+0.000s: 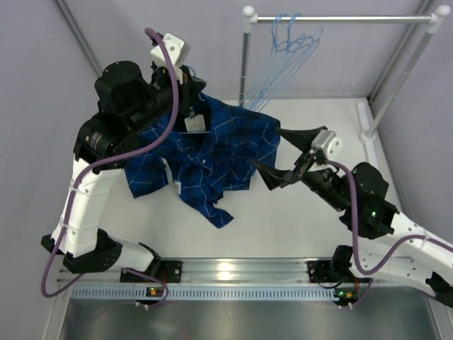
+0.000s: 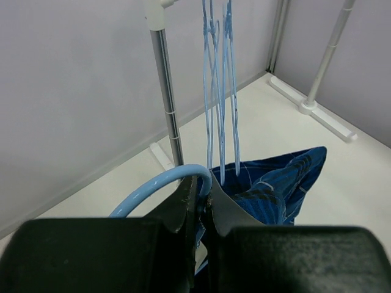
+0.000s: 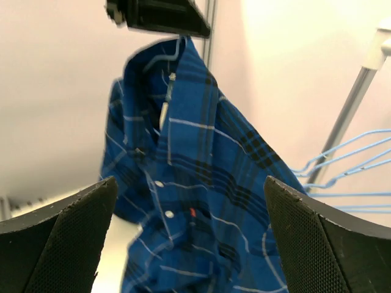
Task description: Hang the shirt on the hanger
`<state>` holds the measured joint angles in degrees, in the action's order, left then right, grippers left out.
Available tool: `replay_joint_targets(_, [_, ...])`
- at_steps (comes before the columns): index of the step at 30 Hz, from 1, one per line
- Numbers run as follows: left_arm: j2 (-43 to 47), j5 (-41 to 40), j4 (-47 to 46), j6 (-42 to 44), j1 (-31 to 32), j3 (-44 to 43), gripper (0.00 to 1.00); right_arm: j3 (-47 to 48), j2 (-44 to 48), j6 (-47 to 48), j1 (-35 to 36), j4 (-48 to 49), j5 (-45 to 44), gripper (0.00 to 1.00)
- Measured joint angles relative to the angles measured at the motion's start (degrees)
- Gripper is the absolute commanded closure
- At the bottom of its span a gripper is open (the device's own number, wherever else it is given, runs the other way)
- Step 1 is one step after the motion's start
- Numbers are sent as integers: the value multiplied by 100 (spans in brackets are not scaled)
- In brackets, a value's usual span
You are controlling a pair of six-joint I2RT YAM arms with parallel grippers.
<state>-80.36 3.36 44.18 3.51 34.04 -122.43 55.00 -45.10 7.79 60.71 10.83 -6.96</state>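
Dark blue cloth crossed with thin pale plaid lines fills the middle of the top view. The shirt (image 1: 212,159) hangs bunched from its collar, where the left gripper (image 1: 192,110) is closed on the hanger, with the white neck label (image 1: 196,124) facing up. The left arm's black bulk hides the shirt's far shoulder. From above you cannot tell whether the hem touches the white bench (image 1: 297,227). The right gripper (image 1: 264,146) sits at the shirt's right edge, spread wide and holding nothing. Spare hangers (image 1: 287,49) of thin pale-blue wire hang from the rail (image 1: 340,19) at the back.

In the left wrist view your own fingers (image 2: 183,210) press together and block the exact grip point. A smooth pale-blue curve of the hanger (image 2: 153,183) runs into the pinch, which the top view hides. You cannot tell whether the cloth is clamped along with the wire. A shirt corner shows beyond, near the grey rack post (image 2: 166,91).

The right wrist view shows the shirt's front, with small white buttons (image 3: 169,213) and soft folds. The left gripper above is cropped by the top edge. The mesh-textured black fingers stand far apart at the lower corners, and the frame cuts off the hem.
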Motion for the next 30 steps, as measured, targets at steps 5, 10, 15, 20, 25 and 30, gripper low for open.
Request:
replay_joint_targets(5, [2, 111, 0, -212, 0, 81, 100, 933, -675, 315, -225, -876, 111, 1])
replay_joint_targets(10, [-50, 258, -22, -520, 0, 101, 100, 1534, -1062, 382, -293, -1386, 46, 1])
replay_joint_targets(15, [-184, 420, -72, -658, 0, 208, 100, 1818, -1316, 385, -352, -1722, -151, 1])
replay_joint_targets(20, [-330, 667, -81, -726, 0, 299, 100, 1810, -1215, 490, -426, -1891, -37, 1])
replay_joint_targets(25, [-203, 730, -111, -881, 0, 603, 100, 1867, -1080, 614, -1069, -1818, 791, 0])
replay_joint_targets(30, [181, 730, -109, -1001, 0, 1064, 100, 2361, -1644, 656, -1554, -1829, 1738, 1])
